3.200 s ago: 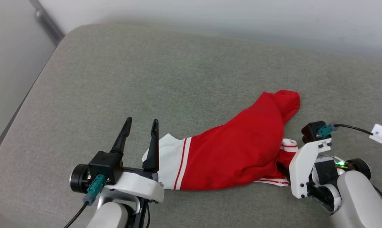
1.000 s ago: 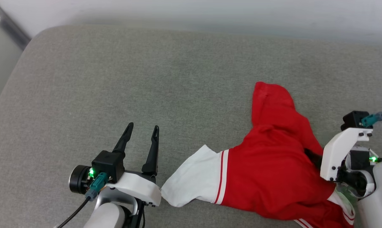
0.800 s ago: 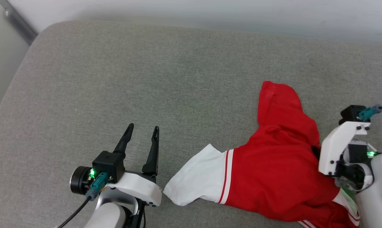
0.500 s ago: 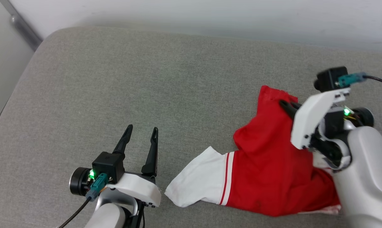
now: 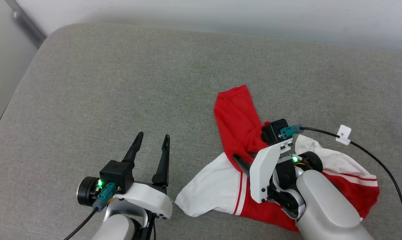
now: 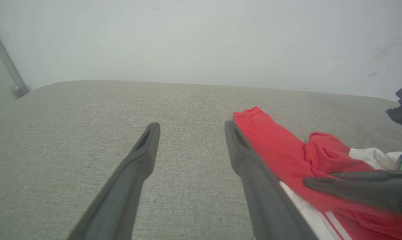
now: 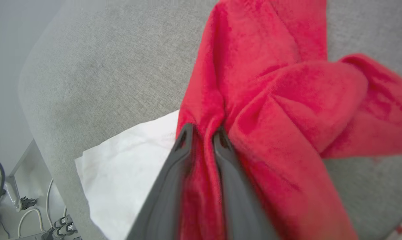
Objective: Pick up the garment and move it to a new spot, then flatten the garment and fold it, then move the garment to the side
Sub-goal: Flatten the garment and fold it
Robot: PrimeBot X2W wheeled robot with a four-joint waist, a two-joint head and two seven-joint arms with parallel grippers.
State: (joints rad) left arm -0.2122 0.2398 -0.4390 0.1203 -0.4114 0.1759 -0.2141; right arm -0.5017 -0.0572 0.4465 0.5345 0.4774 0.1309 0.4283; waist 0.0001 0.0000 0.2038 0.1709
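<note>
Red garment lies crumpled on grey cushion, right of centre in our head view. Red strip stretches away from us; white panel spreads toward near edge. Our right gripper pinches bunched red fold between narrow fingers, close to where red meets white. We judge grip taken to lift or drag cloth to new spot. Our left gripper stands wide, holding nothing, just beside white panel, likely meant for second corner when flattening.

Soft red-and-white sports garment: part nearest front edge of grey cushion hidden under pale right forearm; cut off in right wrist view.
</note>
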